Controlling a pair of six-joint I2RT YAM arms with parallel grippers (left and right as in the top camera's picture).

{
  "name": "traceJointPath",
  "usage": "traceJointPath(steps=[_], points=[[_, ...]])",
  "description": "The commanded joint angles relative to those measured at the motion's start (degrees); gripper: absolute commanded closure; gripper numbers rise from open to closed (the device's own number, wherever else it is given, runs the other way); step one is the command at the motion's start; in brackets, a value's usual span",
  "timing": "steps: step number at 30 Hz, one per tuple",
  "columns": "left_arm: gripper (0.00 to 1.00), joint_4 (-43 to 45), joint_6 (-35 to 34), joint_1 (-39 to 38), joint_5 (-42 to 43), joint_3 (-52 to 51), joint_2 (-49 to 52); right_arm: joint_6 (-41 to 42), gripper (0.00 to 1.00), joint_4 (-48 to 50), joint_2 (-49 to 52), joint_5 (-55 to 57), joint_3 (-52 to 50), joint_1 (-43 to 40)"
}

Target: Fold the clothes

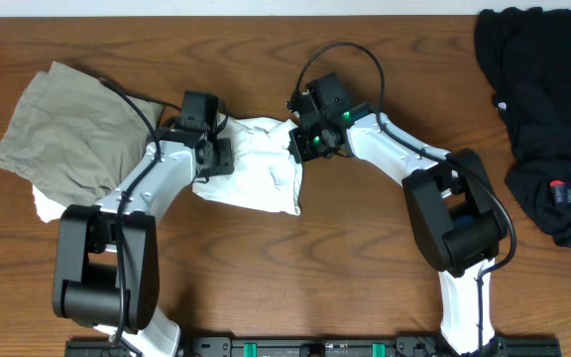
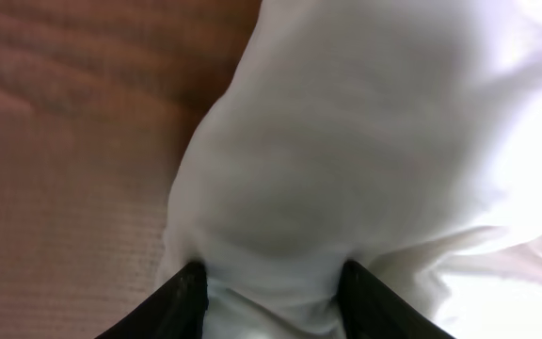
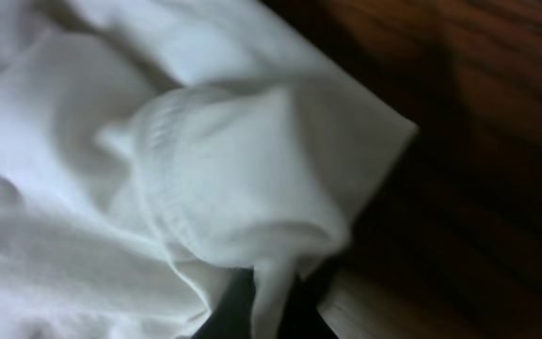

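White T-shirt (image 1: pixel 261 178): crumpled, centre of table (image 1: pixel 295 278). Left gripper (image 1: pixel 213 157): at shirt's 9 o'clock edge, jaws part open around a thick fold. Right gripper (image 1: pixel 305 144): at shirt's 1 o'clock corner, seemingly pinching a thin strip. Khaki garment (image 1: pixel 62 129): 10 o'clock. Black garment (image 1: pixel 538 109): 2 o'clock; white mark and red tag illegible.

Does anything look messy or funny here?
Yes. The white T-shirt sits crumpled in a lump, pinched by the right gripper, not spread flat. A black garment lies heaped at far right, and a khaki garment is rumpled at far left.
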Motion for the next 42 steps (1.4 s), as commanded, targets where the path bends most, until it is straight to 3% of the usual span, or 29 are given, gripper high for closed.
traceJointPath(steps=[1,18,20,26,30,32,35,42], points=[[0.53,-0.79,-0.11,0.26,-3.19,-3.41,1.84,4.31,0.99,-0.39,0.59,6.47,0.33,-1.90],[0.59,-3.04,-4.57,0.79,-3.13,-9.57,2.36,5.31,0.88,-0.96,0.61,11.32,0.33,-4.90],[0.59,-4.31,-6.08,0.79,-1.95,-9.57,2.36,5.33,0.80,-0.94,0.61,11.28,0.33,-4.90],[0.65,-7.37,-6.08,0.74,10.67,-9.57,2.29,5.29,0.62,-0.55,0.61,8.70,0.33,-4.83],[0.73,-9.49,-6.08,-0.04,22.91,-9.55,1.68,4.76,0.60,-1.05,0.44,7.34,0.35,-4.85],[0.79,-10.97,-6.10,-0.87,24.79,-9.55,0.72,4.13,0.60,-1.84,-0.24,7.74,0.35,-5.25],[0.80,-13.00,-6.12,-1.38,22.93,-9.55,-2.14,3.34,0.60,-3.19,-2.47,7.89,0.37,-6.62],[0.79,-13.16,-7.85,-1.01,7.91,-9.51,-16.70,-2.45,0.60,-12.44,-12.98,7.85,0.39,-9.81]])
